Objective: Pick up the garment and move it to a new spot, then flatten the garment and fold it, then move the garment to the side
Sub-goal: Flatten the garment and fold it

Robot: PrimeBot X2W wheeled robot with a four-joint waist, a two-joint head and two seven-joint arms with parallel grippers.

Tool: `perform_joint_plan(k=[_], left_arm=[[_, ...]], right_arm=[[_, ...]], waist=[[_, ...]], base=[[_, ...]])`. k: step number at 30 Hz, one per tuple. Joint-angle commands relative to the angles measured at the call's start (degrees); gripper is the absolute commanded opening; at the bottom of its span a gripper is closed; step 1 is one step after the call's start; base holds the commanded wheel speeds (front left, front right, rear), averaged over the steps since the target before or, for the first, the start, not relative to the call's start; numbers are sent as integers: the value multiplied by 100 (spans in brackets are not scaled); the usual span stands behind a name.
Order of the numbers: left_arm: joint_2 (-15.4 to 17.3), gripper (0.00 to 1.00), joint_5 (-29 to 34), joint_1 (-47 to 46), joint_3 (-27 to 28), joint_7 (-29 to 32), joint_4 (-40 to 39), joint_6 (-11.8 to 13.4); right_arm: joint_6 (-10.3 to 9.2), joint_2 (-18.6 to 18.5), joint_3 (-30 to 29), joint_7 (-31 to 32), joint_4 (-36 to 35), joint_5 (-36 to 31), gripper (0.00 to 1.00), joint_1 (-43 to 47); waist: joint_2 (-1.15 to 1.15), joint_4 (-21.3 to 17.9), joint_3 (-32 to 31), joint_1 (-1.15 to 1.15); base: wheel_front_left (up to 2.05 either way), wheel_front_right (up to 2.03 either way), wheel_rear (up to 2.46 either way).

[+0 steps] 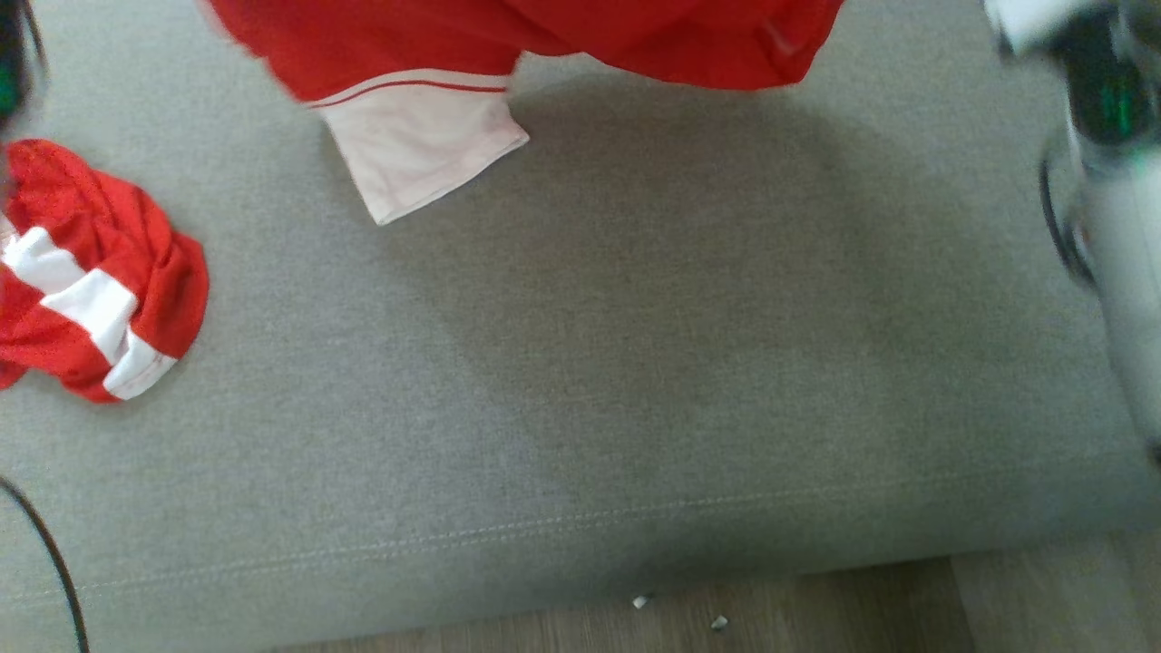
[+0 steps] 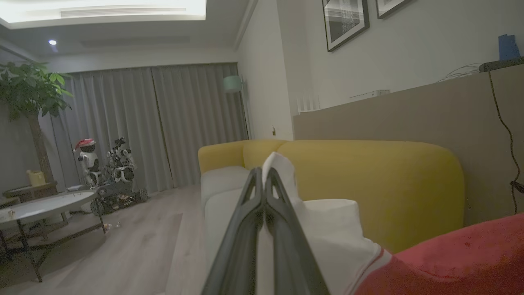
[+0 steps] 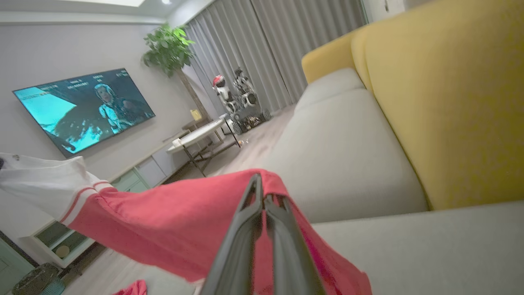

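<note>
Evidently limp, the red jersey sags between 2 holds. Left gripper clamps its white sleeve; right gripper clamps red edge.

Living room of a home. A sofa with grey seats and a yellow back stands opposite a wall-mounted TV. Full-length curtains close the far end, with a lamp beside them. A potted tree and a round table stand on the wood floor. Framed pictures hang on the wall.
</note>
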Motion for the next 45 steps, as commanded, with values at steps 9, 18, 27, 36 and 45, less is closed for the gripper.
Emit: perform_joint_plan(k=[9,18,27,36,45], left_arm=[[858,0,-1517,2854,1277,839,-3171,857],[752,0,-1462,3035,962,1033,-3484,945],[-123,0,-1056,2312,501,-6,-1798,722],[-123,0,-1060,2564,658,-541,-1335,639],[-73,0,-1210,3074,932,-720,-1521,693]], right_arm=[[42,-1171,-911,643,-2630,997,0,2787],[42,-445,-1355,1886,-2587,292,0,2839],[42,728,-1451,1079,-260,-875,100,1511],[42,126,-1201,1011,-775,-643,100,2144],[42,-214,-876,645,-1360,-965,100,2435]], waist=[[0,92,80,0],[0,232,453,0],[0,463,811,0],[0,351,911,0],[0,431,1162,0]], base=[[0,0,0],[0,0,0],[0,0,0],[0,0,0],[0,0,0]])
